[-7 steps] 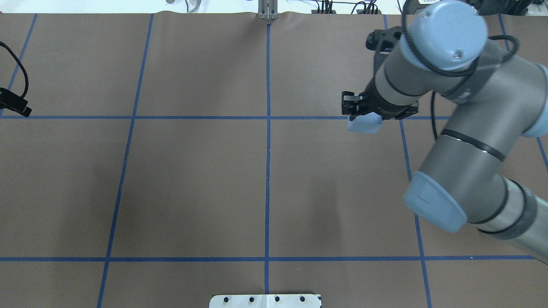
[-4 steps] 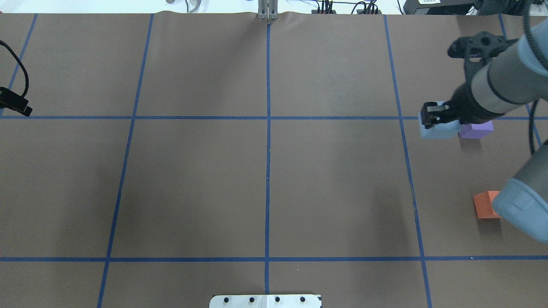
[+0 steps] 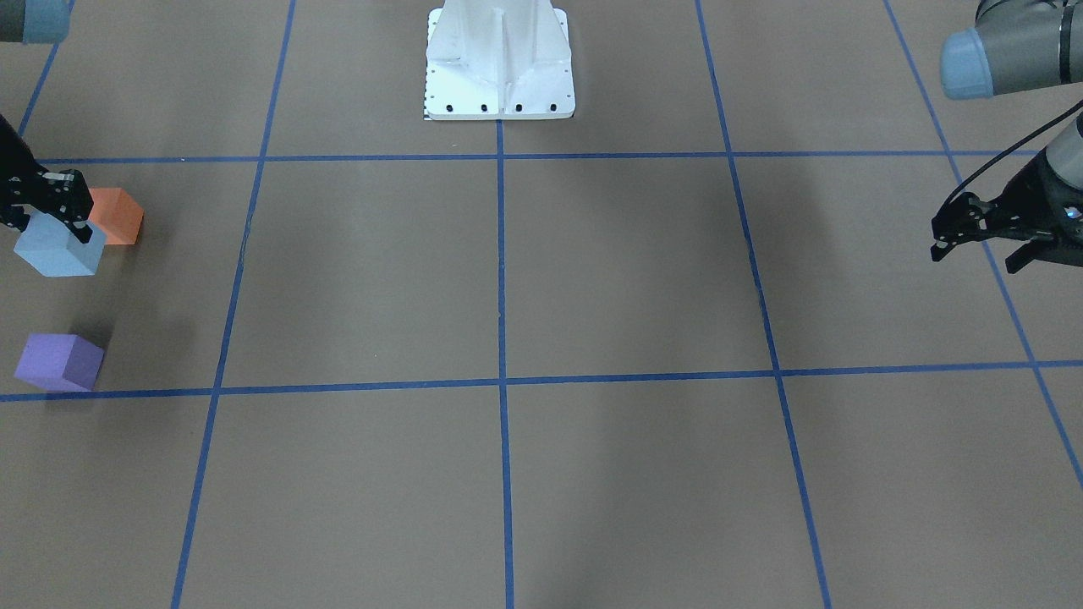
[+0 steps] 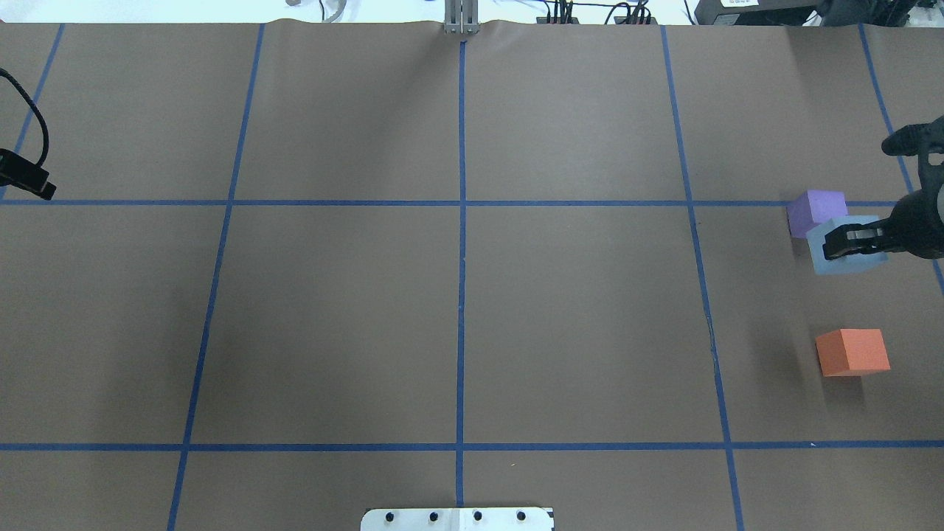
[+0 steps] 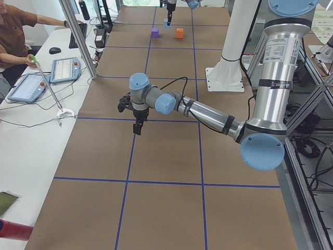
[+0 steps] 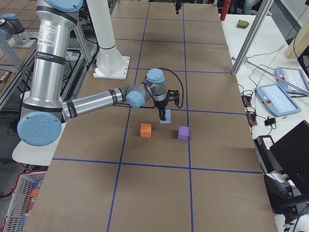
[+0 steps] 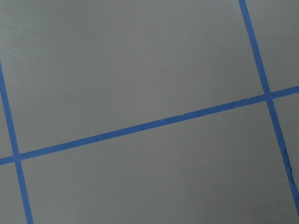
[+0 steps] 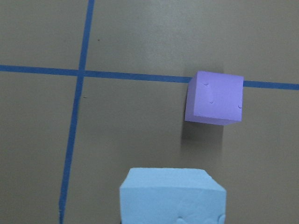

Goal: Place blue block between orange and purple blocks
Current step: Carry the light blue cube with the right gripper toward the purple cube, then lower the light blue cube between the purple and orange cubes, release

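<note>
My right gripper [image 4: 832,245] is shut on the light blue block [image 4: 848,265] and holds it above the table at the far right. The purple block [image 4: 815,210] lies on the table just behind it, by a blue tape line. The orange block [image 4: 852,352] lies nearer the robot. In the front-facing view the blue block [image 3: 59,254] hangs between the orange block [image 3: 117,216] and the purple block [image 3: 59,361]. The right wrist view shows the blue block [image 8: 173,196] at the bottom and the purple block [image 8: 215,98] beyond it. My left gripper [image 3: 973,245] is open and empty, far off.
The brown table [image 4: 457,310] carries a grid of blue tape lines. The robot's white base plate [image 3: 499,59] stands at the near middle edge. The left wrist view shows only paper and tape. An operator sits at a side table with tablets [image 5: 65,67].
My right arm has swung right and toward the robot with the blue block, from left of the purple block to between purple and orange. The left arm has not moved.
</note>
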You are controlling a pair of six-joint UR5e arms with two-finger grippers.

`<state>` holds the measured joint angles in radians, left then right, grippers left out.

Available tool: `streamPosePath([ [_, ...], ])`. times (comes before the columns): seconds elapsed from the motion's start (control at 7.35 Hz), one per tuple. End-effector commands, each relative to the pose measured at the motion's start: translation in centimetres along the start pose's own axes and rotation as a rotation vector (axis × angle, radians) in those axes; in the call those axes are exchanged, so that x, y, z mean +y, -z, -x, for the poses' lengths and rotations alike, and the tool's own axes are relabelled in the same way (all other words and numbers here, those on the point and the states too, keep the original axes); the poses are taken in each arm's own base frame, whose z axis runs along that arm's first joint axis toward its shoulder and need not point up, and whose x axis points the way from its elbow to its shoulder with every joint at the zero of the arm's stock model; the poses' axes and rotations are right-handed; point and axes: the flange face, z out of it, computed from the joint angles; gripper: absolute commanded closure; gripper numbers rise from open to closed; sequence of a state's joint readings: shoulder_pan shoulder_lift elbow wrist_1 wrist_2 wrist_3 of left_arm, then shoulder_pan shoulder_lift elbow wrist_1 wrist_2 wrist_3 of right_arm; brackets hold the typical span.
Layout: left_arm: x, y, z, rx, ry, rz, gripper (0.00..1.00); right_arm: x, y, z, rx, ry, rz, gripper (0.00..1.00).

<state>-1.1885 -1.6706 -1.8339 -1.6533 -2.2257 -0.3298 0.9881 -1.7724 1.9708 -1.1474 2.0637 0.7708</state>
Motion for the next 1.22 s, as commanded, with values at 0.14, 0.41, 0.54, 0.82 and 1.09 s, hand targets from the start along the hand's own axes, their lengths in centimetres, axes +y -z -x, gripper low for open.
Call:
streamPosePath([
  [0.14, 0.0, 0.0, -0.1, -0.001, -0.001, 0.000, 0.00, -1.2, -4.6, -2.2, 0.028, -0.023, 0.035, 1.00],
  [0.41, 0.0, 0.0, -0.1, -0.002, -0.004, -0.002, 0.00, -1.6, -7.2, -3.1, 0.050, -0.038, 0.071, 1.00],
  [0.54, 0.0, 0.0, -0.1, -0.002, -0.004, -0.002, 0.00, -2.0, -7.8, -3.1, 0.052, -0.037, 0.077, 1.00],
  [0.82, 0.0, 0.0, -0.1, -0.002, -0.005, -0.002, 0.00, -2.4, -8.5, -2.1, 0.027, -0.032, 0.104, 1.00],
  [1.09, 0.1, -0.1, 0.1, -0.003, -0.004, 0.001, 0.00, -1.8, -8.6, -1.4, -0.036, -0.031, 0.160, 0.98],
])
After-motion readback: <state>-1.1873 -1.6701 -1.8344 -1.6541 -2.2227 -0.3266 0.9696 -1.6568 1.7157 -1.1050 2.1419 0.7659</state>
